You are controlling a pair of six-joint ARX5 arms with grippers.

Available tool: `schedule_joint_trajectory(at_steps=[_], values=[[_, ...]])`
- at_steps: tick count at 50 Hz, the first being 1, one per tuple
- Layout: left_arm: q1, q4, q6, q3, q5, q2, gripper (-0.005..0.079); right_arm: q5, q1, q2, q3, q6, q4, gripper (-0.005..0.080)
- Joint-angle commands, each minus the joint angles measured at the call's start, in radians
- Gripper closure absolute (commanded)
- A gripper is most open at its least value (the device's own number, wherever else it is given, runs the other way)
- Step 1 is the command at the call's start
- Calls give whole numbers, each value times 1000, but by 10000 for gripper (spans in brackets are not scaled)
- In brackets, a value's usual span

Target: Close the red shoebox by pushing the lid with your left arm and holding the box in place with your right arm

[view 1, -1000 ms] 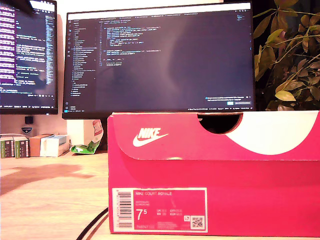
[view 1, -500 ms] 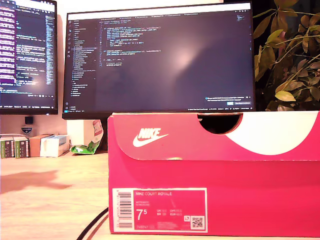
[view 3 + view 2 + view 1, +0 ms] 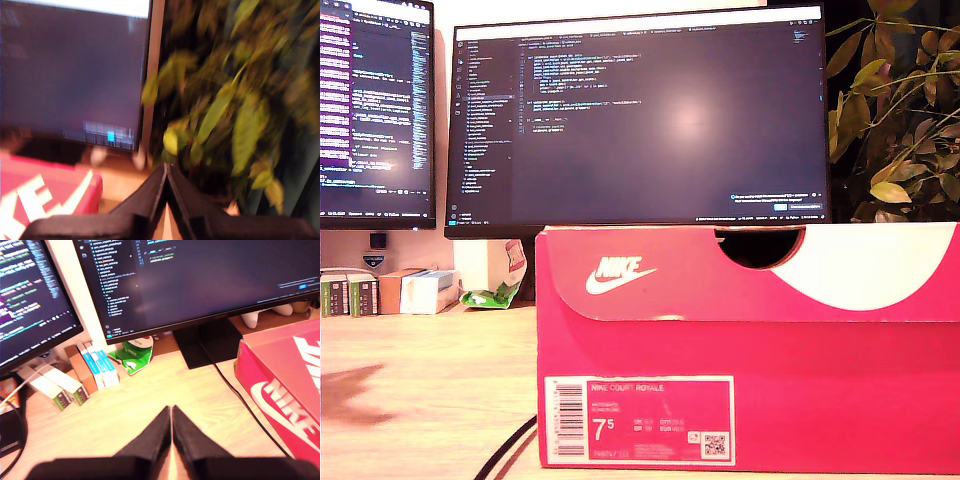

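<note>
Shoebox (image 3: 750, 350) label visible only in exterior view.

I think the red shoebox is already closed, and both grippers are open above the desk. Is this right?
Not quite. The red shoebox is closed, lid down in the exterior view, but the grippers are shut: the first wrist view shows my first gripper with fingertips together, and the second wrist view shows the same for my second gripper.

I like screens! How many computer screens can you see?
2. The big screen stands behind the red shoebox, mid-picture in the exterior view. The second screen is at that view's left edge, cut off. More may sit out of frame.
</note>
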Motion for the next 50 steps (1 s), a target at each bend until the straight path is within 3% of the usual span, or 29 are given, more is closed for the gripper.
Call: schedule_joint_trajectory(at_steps=[1, 17, 50], values=[[3, 2, -6, -27, -1, -34, 762, 3, 2, -30, -48, 5, -19, 765], [3, -90, -18, -59, -16, -171, 762, 2, 2, -227, -69, 28, -117, 765], [3, -206, -41, -76, -72, -396, 762, 3, 2, -370, -69, 32, -228, 765]])
